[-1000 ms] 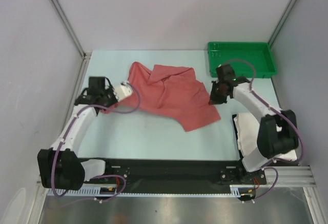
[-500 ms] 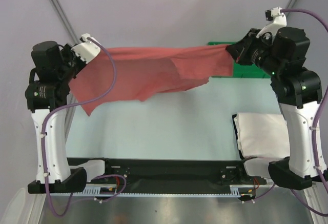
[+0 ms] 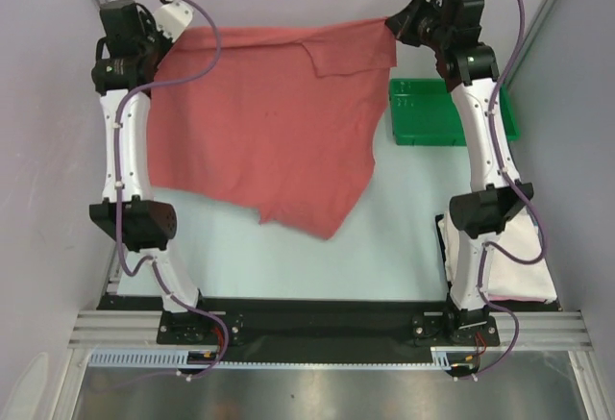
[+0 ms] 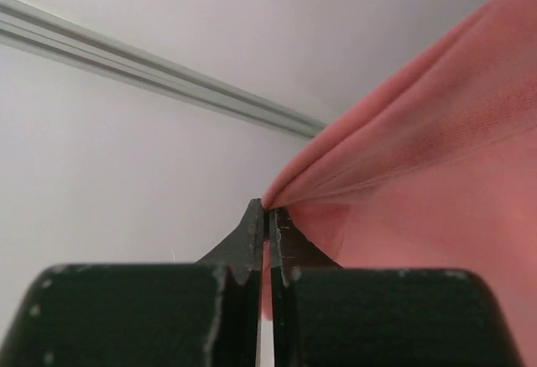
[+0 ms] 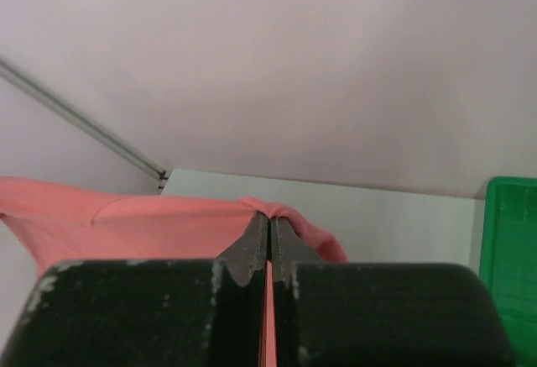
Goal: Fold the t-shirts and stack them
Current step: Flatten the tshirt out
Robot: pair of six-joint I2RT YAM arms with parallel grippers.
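The salmon-red t-shirt (image 3: 269, 122) hangs spread in the air between both raised arms, its lower edge loose above the table. My left gripper (image 3: 178, 31) is shut on its top left corner; in the left wrist view the cloth (image 4: 419, 174) runs from the closed fingertips (image 4: 270, 209). My right gripper (image 3: 392, 26) is shut on the top right corner; the right wrist view shows cloth (image 5: 168, 216) pinched at the tips (image 5: 270, 216). The white t-shirt (image 3: 524, 247) lies folded at the table's right front, partly behind the right arm.
The green tray (image 3: 428, 117) stands at the back right, partly hidden by the right arm, and shows at the right edge of the right wrist view (image 5: 512, 249). Grey walls close in the back and both sides. The light table (image 3: 384, 247) lies below.
Both arms have risen higher and farther back with the red shirt, which went from bunched on the table to stretched and hanging spread out.
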